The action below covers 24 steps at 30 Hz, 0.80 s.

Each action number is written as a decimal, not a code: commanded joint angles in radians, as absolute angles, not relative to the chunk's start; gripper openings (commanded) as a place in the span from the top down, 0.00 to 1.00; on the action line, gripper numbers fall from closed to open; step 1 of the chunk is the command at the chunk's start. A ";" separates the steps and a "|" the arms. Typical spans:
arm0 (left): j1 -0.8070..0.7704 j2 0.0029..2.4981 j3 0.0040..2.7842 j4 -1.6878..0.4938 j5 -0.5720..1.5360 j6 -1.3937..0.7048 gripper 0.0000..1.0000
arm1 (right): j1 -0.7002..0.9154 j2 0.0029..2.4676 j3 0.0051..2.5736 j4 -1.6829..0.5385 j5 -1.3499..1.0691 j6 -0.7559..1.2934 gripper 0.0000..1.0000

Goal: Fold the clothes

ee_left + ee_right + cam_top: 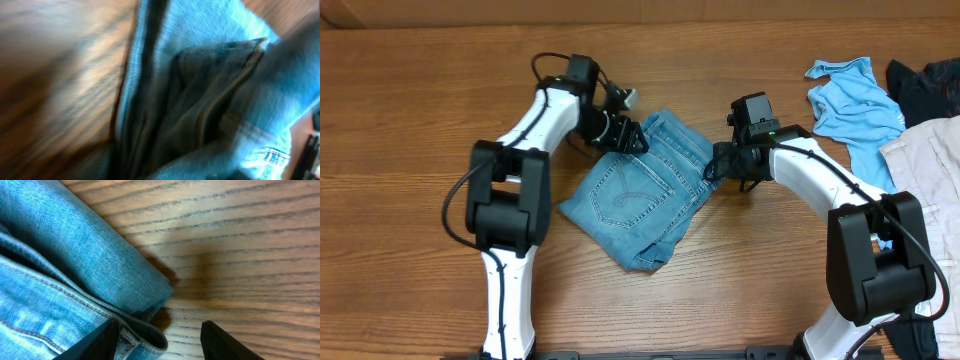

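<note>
Folded jeans (640, 195) lie mid-frame: right claw (159, 326) stands apart at their right corner; left claw (632, 137) at their top edge, state unclear.

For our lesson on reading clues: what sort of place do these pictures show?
Probably a robotics lab bench for laundry-folding trials: a robot's left arm and right arm at a wooden table, folded jeans between them, more clothes heaped at right.

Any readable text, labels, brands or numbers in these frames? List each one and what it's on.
None can be read in any view.
jeans: no legible tag or brand. The pale patch by a seam in the left wrist view is too blurred to tell lettering from stitching.
left arm, right arm, blue shirt: no markings legible.
</note>
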<state>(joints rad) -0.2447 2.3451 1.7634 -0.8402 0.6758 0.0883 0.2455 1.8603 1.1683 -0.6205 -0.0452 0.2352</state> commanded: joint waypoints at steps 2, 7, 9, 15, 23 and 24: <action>-0.294 2.420 1.761 -0.868 0.639 0.094 0.96 | 0.245 1.863 1.169 -0.638 -0.036 0.233 0.43; -0.249 2.419 1.813 -0.991 0.475 0.093 0.96 | 0.245 1.858 1.246 -0.752 0.068 0.233 0.38; -0.206 2.417 1.850 -1.079 0.323 0.078 0.96 | 0.245 1.849 1.305 -0.821 0.111 0.233 0.36; -0.015 2.403 1.887 -1.217 0.133 -0.057 0.96 | 0.241 1.821 1.469 -0.950 0.142 0.233 0.35; 0.301 2.403 1.888 -1.200 0.199 -0.105 0.96 | 0.225 1.821 1.513 -1.008 0.142 0.233 0.35; 0.336 2.403 1.888 -1.188 0.200 -0.101 0.96 | 0.224 1.821 1.513 -1.014 0.141 0.233 0.35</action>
<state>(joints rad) 0.2180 2.3657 1.8996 -1.2179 0.4088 -0.0547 0.2337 1.8469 1.4940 -1.0019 0.1226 0.2356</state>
